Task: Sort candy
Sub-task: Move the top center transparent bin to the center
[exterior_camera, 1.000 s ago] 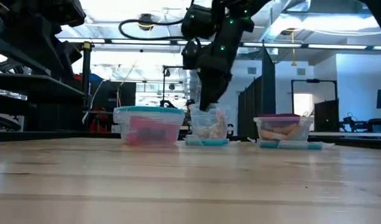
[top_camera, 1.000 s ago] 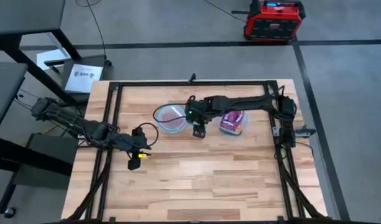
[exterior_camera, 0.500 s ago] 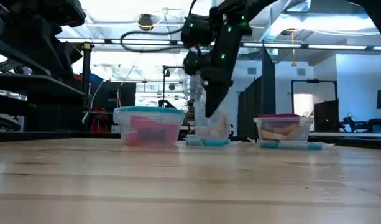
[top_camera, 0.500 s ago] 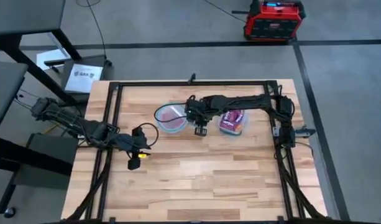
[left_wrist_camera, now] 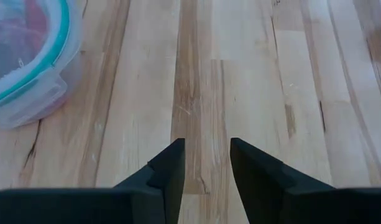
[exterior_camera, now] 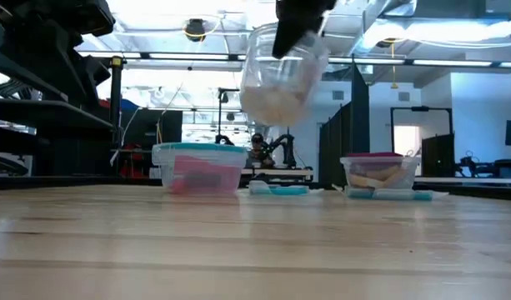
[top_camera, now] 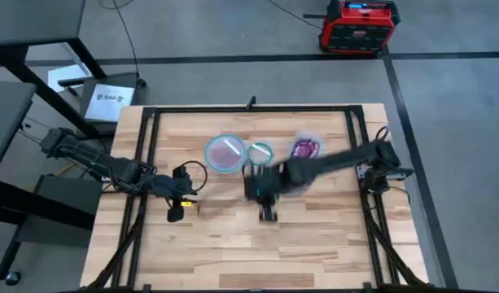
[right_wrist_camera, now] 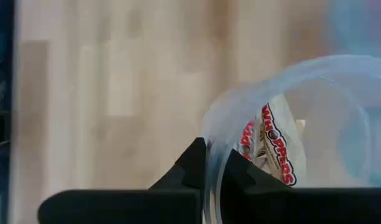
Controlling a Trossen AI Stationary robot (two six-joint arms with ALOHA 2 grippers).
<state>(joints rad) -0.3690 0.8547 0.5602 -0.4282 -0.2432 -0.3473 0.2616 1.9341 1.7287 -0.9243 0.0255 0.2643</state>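
My right gripper point(right_wrist_camera: 216, 160) is shut on a small clear round container point(exterior_camera: 280, 75) holding whitish candy and a red-lettered packet point(right_wrist_camera: 272, 149), high above the table's middle. Its teal lid point(top_camera: 260, 151) lies on the table. A round teal-rimmed container of red candy point(top_camera: 225, 152) stands to the lid's left, and a rectangular container of purple candy point(top_camera: 306, 148) to its right. My left gripper point(left_wrist_camera: 206, 163) hovers open over bare wood at the table's left, with the round container point(left_wrist_camera: 22, 62) beyond it. My right gripper pinches the clear container's wall at its rim point(right_wrist_camera: 216, 146), one finger inside the container and one outside. The fingers come from above. The container hangs below them, a little tilted, lifted clear of the table with the candy lying in its bottom.
A black frame point(top_camera: 151, 163) runs round the tabletop. Bare wood spans the table's near half. Beyond the table, the low view shows a room with racks and partitions.
My right gripper has shut on the small clear container's rim, lifted it off its teal lid and swung it fast toward the table's near edge and upward. The lid has stayed on the table between the other two containers.
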